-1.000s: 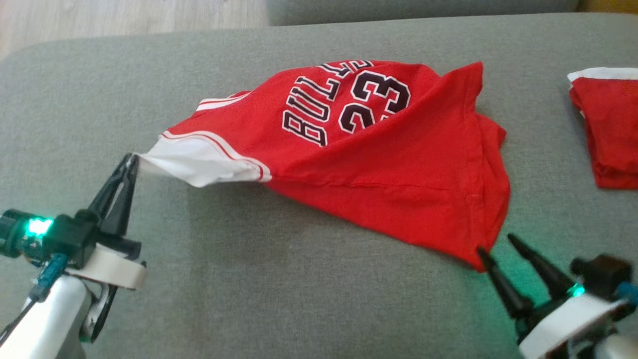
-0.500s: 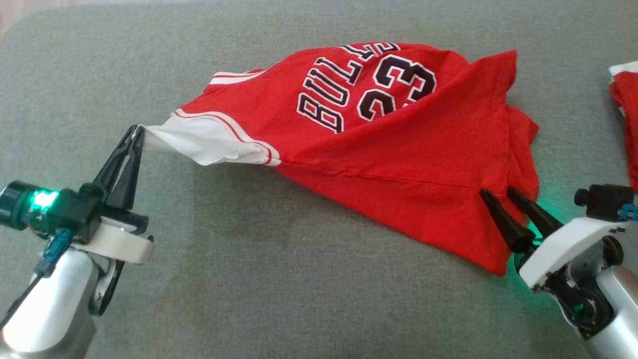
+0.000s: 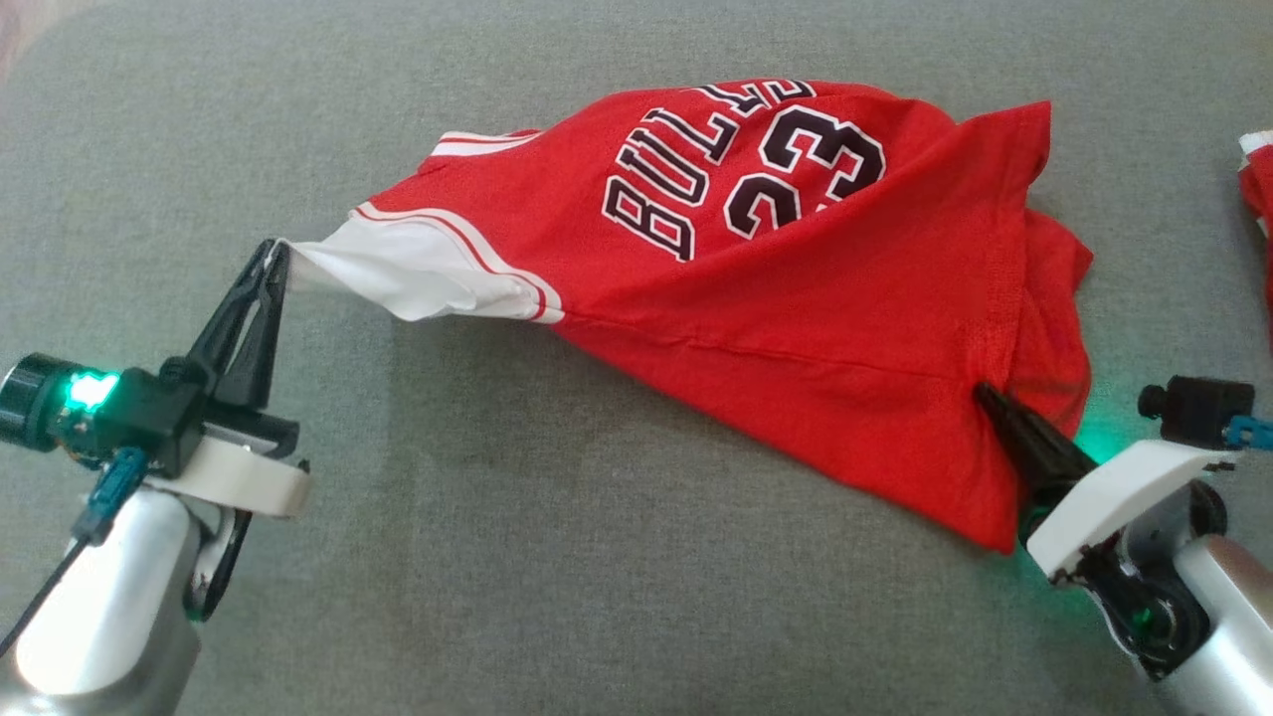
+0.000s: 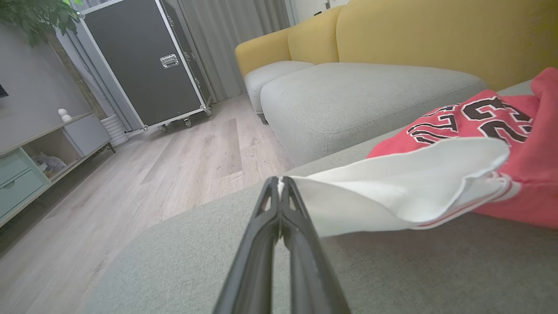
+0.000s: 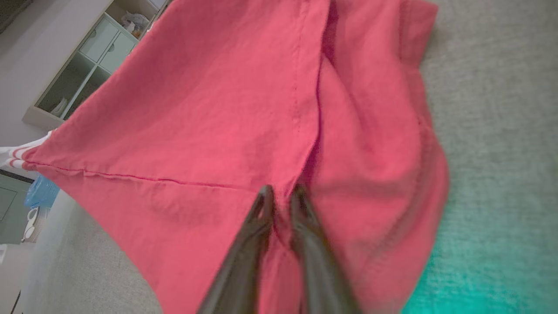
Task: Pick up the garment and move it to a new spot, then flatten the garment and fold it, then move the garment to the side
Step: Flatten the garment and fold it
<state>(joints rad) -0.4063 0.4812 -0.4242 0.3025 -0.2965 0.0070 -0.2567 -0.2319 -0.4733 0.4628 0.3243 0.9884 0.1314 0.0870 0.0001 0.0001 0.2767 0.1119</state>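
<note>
Red jersey (image 3: 796,298) lying rumpled on the grey sofa cushion (image 3: 547,557), left gripper (image 3: 273,249) jaws pinched tight on its white sleeve (image 3: 398,273), right gripper (image 3: 985,393) jaws nearly together, nipping the red cloth near a seam

- On the red garment (image 3: 845,328) we read black, white-edged lettering (image 3: 656,194) that begins "BULL"; its last letters bend over a fold and we cannot make them out.
- Just beside that word we read the number (image 3: 806,174) "23", in the same black with white edging.
</note>
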